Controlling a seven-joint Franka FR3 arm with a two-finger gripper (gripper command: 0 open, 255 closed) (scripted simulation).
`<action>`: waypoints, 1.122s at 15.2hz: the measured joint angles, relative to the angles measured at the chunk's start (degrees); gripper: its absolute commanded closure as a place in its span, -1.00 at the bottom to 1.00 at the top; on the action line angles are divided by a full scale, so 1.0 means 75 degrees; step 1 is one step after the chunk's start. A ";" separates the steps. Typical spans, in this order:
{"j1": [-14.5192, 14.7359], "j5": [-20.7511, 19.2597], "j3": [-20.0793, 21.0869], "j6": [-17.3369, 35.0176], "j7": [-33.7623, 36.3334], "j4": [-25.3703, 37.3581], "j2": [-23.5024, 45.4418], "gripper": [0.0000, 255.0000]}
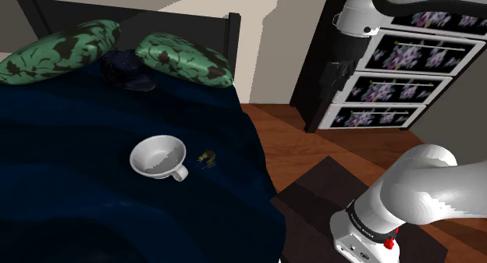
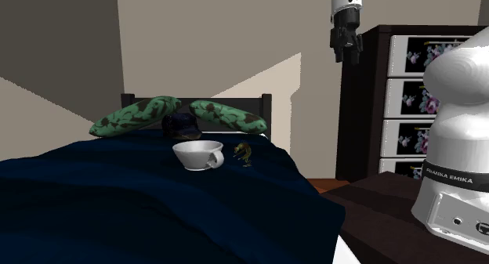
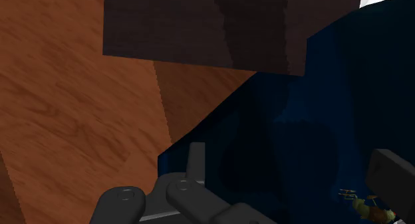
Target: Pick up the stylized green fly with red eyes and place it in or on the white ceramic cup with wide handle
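A small green fly [image 1: 207, 157] lies on the dark blue bedspread [image 1: 70, 136], just off the handle side of a white cup [image 1: 158, 158], toward the shoulder view's right. The second exterior view has the fly [image 2: 243, 152] standing beside the cup [image 2: 198, 154] near the bed's edge. My black gripper [image 2: 345, 49] hangs high in the air, well above and beside the bed, in front of the dresser [image 1: 394, 70]. In the wrist view the fingers stand apart with nothing between them, and the fly [image 3: 367, 205] sits far below, close to the right finger [image 3: 392, 176].
Two green patterned pillows [image 1: 55, 52] and a dark cap [image 1: 129, 70] lie at the headboard. A dark dresser with floral drawer fronts [image 2: 419, 106] stands past the bed. Wooden floor [image 3: 60, 103] and a dark mat [image 1: 328, 191] lie between the bed and my stand.
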 measured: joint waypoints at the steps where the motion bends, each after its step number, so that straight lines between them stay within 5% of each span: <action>1: 0.0000 0.0000 0.0000 0.0000 0.0000 0.0000 0.0000 -1.00; 17: 0.0648 0.0474 0.1853 0.3123 0.1523 -0.0062 0.2854 -1.00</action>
